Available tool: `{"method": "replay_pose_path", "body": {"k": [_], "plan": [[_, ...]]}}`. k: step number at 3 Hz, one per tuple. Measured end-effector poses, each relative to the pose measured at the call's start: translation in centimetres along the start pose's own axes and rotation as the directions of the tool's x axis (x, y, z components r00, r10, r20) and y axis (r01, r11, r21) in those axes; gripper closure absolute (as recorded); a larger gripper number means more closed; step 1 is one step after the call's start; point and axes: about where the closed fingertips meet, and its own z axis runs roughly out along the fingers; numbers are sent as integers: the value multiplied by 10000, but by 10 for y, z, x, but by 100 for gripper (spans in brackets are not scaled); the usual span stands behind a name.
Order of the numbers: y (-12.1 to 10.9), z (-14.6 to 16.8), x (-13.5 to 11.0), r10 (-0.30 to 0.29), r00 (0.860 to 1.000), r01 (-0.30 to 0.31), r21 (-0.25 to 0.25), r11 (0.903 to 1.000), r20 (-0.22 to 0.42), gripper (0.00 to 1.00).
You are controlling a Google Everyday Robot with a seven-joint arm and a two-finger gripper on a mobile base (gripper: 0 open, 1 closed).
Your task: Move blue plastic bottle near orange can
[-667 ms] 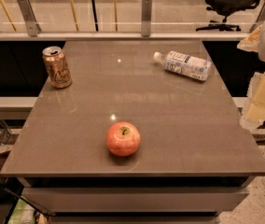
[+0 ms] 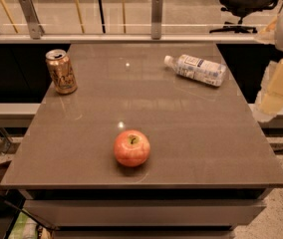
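Observation:
The blue plastic bottle point(image 2: 197, 69) lies on its side at the far right of the grey table point(image 2: 181, 133), white cap pointing left. The orange can point(image 2: 61, 71) stands upright at the far left of the table, well apart from the bottle. My gripper point(image 2: 276, 91) shows as pale cream parts at the right edge of the view, beside the table's right edge and to the right of the bottle, touching nothing.
A red-orange apple point(image 2: 131, 148) sits near the middle front of the table. A glass railing with metal posts point(image 2: 156, 14) runs behind the table. A black office chair point(image 2: 243, 1) stands at the back right.
My arm at the right edge has shifted slightly upward. The bottle, can and apple have not moved.

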Motion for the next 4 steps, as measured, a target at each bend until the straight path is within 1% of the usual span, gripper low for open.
{"method": "replay_pose_path", "body": {"k": [1,2,3,4], "plan": [[-29,1,-5,517,9984,-515,-123,9986,221,0],[-52,3,-11,1012,9942,-1002,-280,9946,363,0],[-71,9,-17,1380,9891,-1359,-429,9898,509,0],[-89,20,-24,1608,9859,-1585,-492,9861,469,0]]}}
